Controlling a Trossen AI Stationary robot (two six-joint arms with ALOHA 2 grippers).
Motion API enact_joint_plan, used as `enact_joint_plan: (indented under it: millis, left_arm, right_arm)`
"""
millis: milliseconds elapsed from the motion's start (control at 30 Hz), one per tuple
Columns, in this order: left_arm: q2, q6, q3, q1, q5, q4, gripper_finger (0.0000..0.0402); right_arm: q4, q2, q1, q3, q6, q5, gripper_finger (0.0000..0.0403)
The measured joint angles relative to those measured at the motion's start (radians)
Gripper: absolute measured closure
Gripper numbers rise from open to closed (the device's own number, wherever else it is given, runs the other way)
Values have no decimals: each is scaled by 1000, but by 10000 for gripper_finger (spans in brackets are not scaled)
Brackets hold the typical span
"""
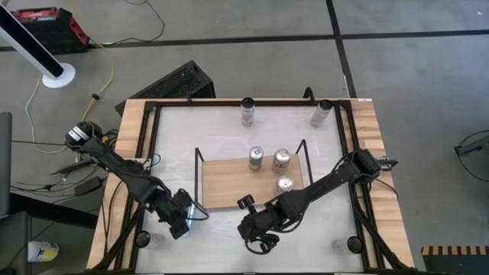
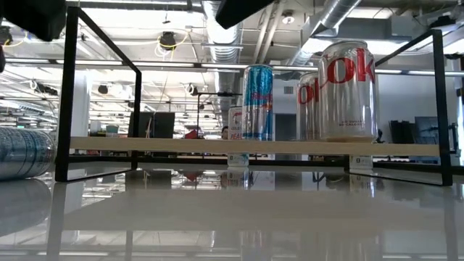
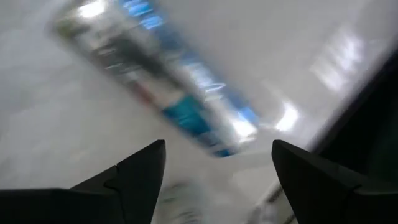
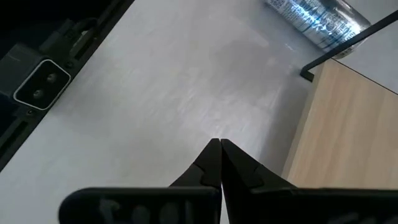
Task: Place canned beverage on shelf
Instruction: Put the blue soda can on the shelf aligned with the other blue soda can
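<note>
Counter: glossy white counter, wood-edged.
On counter: low wooden-board shelf; four upright cans; one lying can.
On shelf: three upright cans.

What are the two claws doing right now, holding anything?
Left gripper: open, empty, above a blue-and-silver can lying on the table.
Right gripper: shut, empty.

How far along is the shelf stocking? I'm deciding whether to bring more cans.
Done: three cans stand on the shelf, one blue-and-silver and two silver-and-red. In hand: the open left gripper hovers over a can lying on its side near the shelf's front left corner, not gripped. Left: two cans stand at the table's far edge and two at its near corners. The right gripper waits shut in front of the shelf.
</note>
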Motion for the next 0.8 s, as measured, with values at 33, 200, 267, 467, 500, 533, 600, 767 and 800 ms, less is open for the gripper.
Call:
enact_joint_plan:
  millis: [33, 200, 267, 467, 500, 533, 600, 767, 800]
  left_arm:
    - [1, -6, -1, 0, 0, -20, 123]
    - [3, 35, -3, -16, -10, 48, 123]
    - [6, 28, 0, -28, -23, 78, 123]
    - [64, -83, -3, -45, -77, 81, 123]
    - [83, -95, -3, -45, -77, 81, 123]
    - [100, -104, -3, -44, -73, 81, 123]
    - [135, -115, -3, -40, -52, 82, 123]
    - [213, -102, 0, -22, 20, 84, 123]
    - [224, -98, 0, -17, 33, 84, 122]
  right_arm:
    - [0, 0, 0, 0, 0, 0, 379]
    - [-5, 0, -1, 0, 5, 0, 379]
    - [-5, 0, -2, 0, 6, 0, 379]
    - [-4, 0, -2, 0, 7, 0, 378]
    - [-4, 0, -2, 0, 7, -1, 378]
    - [-4, 0, -2, 0, 7, -1, 378]
    - [-4, 0, -2, 0, 7, -1, 378]
    - [-3, 0, -2, 0, 5, -2, 378]
    - [-4, 0, -2, 0, 3, -2, 378]
